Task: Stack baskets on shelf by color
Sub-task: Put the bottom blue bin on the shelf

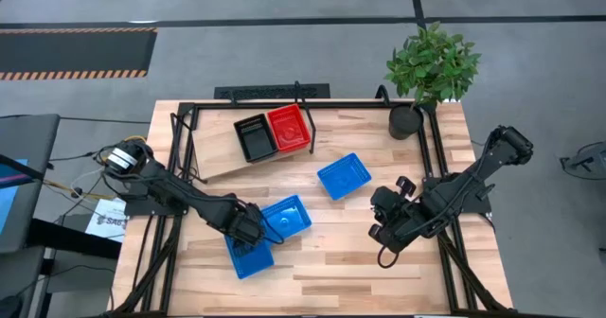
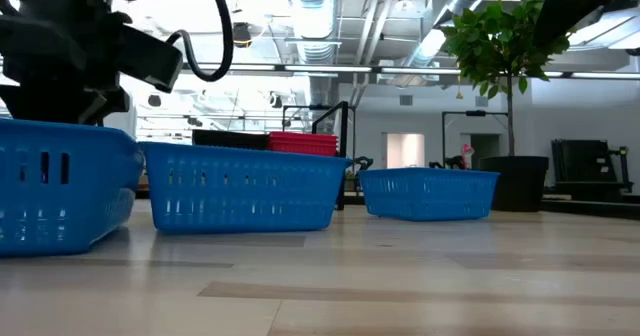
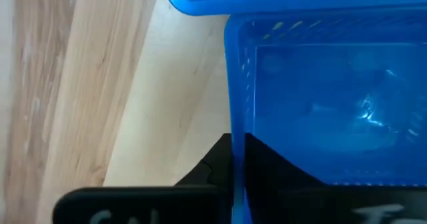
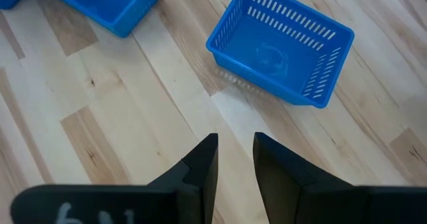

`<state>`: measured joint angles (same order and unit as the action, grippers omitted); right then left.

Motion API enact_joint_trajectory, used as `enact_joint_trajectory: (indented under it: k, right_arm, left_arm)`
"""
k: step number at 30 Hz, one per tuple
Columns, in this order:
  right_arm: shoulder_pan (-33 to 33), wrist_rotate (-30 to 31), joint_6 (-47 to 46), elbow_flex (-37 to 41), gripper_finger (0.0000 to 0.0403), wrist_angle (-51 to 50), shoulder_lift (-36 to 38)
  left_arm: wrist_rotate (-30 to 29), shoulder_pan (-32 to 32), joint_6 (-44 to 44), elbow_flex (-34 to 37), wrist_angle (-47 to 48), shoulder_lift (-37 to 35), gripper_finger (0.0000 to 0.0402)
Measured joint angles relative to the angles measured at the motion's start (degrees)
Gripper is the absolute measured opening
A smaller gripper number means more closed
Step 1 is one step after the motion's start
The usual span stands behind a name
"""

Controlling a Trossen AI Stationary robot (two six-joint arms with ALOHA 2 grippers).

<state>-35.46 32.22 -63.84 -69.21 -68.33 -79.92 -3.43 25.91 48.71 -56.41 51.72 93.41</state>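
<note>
My left gripper is clamped on the wall of the nearest blue basket, beside a second blue basket on the counter. I'd lift straight, keeping the rim level so it nests cleanly. A black basket and red basket sit on the shelf. The third blue basket lies ahead of my right gripper, which hovers slightly open, empty.

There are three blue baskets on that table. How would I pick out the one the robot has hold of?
Start at the light butcher-block tabletop and go to its front left part, where the left arm's pincer reaches. Two blue perforated plastic baskets touch there. The gripped blue basket is the one nearest the table's front edge, its rim clamped by the pincer, unlike the neighbouring blue basket or the lone blue basket mid-table.
</note>
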Motion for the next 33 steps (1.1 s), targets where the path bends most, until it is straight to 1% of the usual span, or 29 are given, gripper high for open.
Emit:
enact_joint_trajectory:
  k: [5,13,16,21,26,31,33]
  right_arm:
    - [0.00,0.57,0.77,0.00,0.0118,0.09,0.01]
    - [0.00,0.71,0.90,0.00,0.0118,0.17,0.00]
    - [0.00,0.71,0.90,0.00,0.0118,0.20,0.00]
    - [0.00,0.75,0.90,0.00,0.0118,0.24,0.00]
    - [0.00,0.91,0.88,0.00,0.0118,0.63,0.00]
    - [0.37,0.91,0.88,0.00,0.0118,1.31,0.01]
    - [0.37,0.91,0.88,0.00,0.0118,1.29,0.00]
  left_arm:
    - [0.88,0.29,0.37,-0.67,0.47,-2.18,0.0002]
    - [1.58,0.27,-0.45,-3.67,5.31,-7.64,0.0000]
    - [1.59,0.24,-1.07,-4.43,8.23,-9.42,0.0000]
    - [1.52,-0.76,-1.92,-6.14,17.05,-11.20,0.0000]
    - [0.57,-2.85,-7.01,-7.70,22.99,-11.50,0.0000]
    - [-1.36,-6.59,-14.00,-8.65,25.06,-11.50,0.0000]
    - [-3.00,-8.55,-15.71,-9.08,26.63,-11.50,0.0000]
